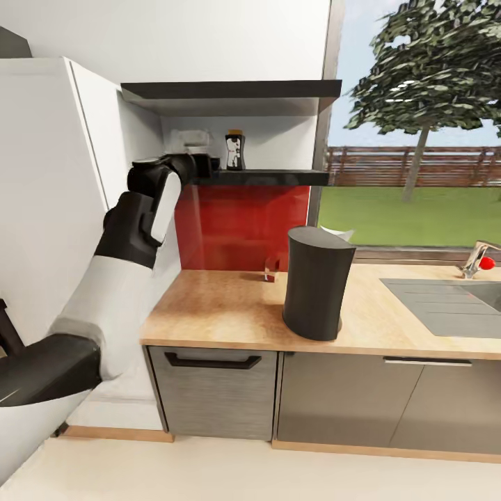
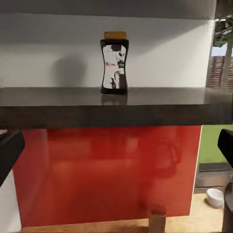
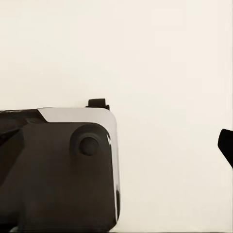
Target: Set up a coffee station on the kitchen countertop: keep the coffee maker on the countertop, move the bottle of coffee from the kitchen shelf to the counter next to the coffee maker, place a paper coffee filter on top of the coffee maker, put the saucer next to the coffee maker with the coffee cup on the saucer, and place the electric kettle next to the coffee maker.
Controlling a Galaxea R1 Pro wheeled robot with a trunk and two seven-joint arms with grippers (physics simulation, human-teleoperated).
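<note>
Since my left end effector (image 1: pixel 202 165) is spread wide at the shelf (image 1: pixel 264 177) edge, I'd go in level, straddle the bottle (image 1: pixel 234 150) standing upright there, then squeeze mid-body.

Coffee bottle up on the shelf, maker down on the desk

The dark labelled coffee bottle (image 1: pixel 235 150) stands upright on the dark wall shelf (image 1: pixel 278 177), with the left tool (image 1: pixel 203 164) just left of it. Below, the tall black coffee maker (image 1: pixel 316 282) sits on the wooden desk (image 1: pixel 223 306), steel sink (image 1: pixel 452 299) to its right.
</note>
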